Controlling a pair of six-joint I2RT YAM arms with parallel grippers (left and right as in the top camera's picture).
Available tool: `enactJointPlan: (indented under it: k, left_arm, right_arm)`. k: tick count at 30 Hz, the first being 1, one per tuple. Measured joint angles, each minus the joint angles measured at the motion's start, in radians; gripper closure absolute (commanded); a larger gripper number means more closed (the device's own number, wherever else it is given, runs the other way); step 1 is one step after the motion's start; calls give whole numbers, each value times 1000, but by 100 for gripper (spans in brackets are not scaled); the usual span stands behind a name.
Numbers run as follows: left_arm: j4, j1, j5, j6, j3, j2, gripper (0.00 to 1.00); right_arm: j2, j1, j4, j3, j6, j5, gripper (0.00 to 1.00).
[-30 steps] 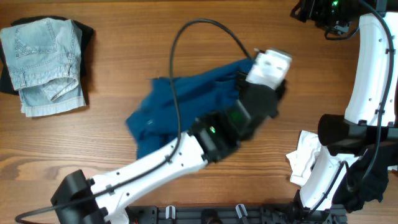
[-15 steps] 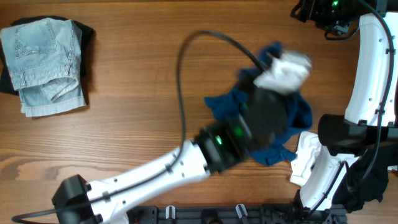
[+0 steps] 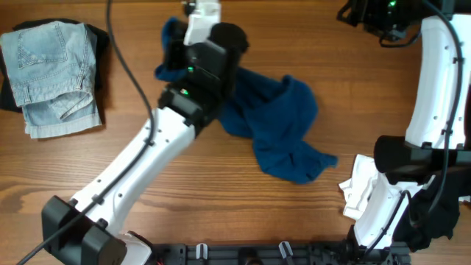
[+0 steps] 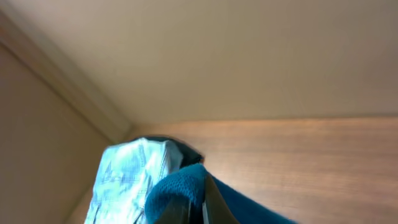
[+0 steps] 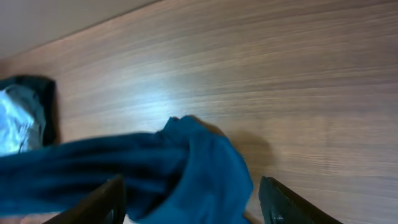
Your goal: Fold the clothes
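Left tool [image 3: 176, 50] was pressed together on a bunch of the dark blue shirt [image 3: 283, 129], up at 11 o'clock close to the far edge of the surface [image 3: 294, 228]! From that pinch the shirt trailed down across the centre, its crumpled tail lying toward 5 o'clock. My right tool [image 5: 196, 208] stood spread, holding nothing, off at 1 o'clock and well apart from the cloth. Pale denim [image 3: 51, 70] sat at 10 o'clock on a black piece [image 3: 103, 40], hard against the left edge. A white piece [image 3: 359, 188] lay at 4 o'clock by my right arm's base. Open wood ran from 6 to 8 o'clock around my left arm. Only the left wrist view showed the blue cloth bunched over my finger with the denim just behind. Only the right wrist view caught the shirt side-on, with its shadow on the wood.
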Motion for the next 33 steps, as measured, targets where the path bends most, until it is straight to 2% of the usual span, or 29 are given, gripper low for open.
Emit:
enactJointPlan:
  k: [3,6,8,11,15,16,17,18,20,22,24,25,26,27,28,29,33]
  left_arm:
    - [-75,40,63,-72,0,0,96]
    - [-87,65,94,-118,0,0,96]
    - [-89,96,109,-138,0,0,96]
    - [-127,143,133,-164,0,0,96]
    - [-223,248,202,-237,0,0,96]
    - [-238,269,222,-251,0,0,96]
    - [-256,297,254,-269,0,0,96]
    - [-269,324,288,-286,0,0,96]
    - [-288,375,357,-312,0,1,96]
    - [-296,389,394,-327,0,6,96]
    - [-299,389,417,-332,0,20,96]
    - [-300,388,425,-333,0,29,96]
    - [-300,388,431,-334,0,39,96]
    - [-300,388,436,-334,0,46,96]
    - [-300,388,441,-334,0,52,96]
    - [-300,388,442,-334,0,54,96]
    - [-301,388,445,-334,0,54,96]
  right_arm:
    - [0,101,1,-13,0,-14,35]
    - [0,224,1,-72,8,-28,45]
    - [1,317,1,-143,18,-37,47]
    - [2,385,2,-204,25,-45,36]
    - [2,381,1,-209,30,-48,32]
    - [2,378,1,-209,30,-48,36]
    - [2,374,1,-210,29,-48,46]
    - [2,373,1,-210,26,-56,49]
    - [2,379,1,-211,18,-71,42]
    - [2,403,2,-217,15,-79,42]
    - [2,441,2,-239,13,-83,29]
    - [2,464,2,-256,14,-84,30]
    - [2,500,2,-282,14,-87,44]
    - [2,526,2,-304,13,-89,47]
    - [2,554,11,-333,16,-92,42]
    - [2,577,26,-363,14,-95,33]
    - [2,621,102,-478,27,-113,17]
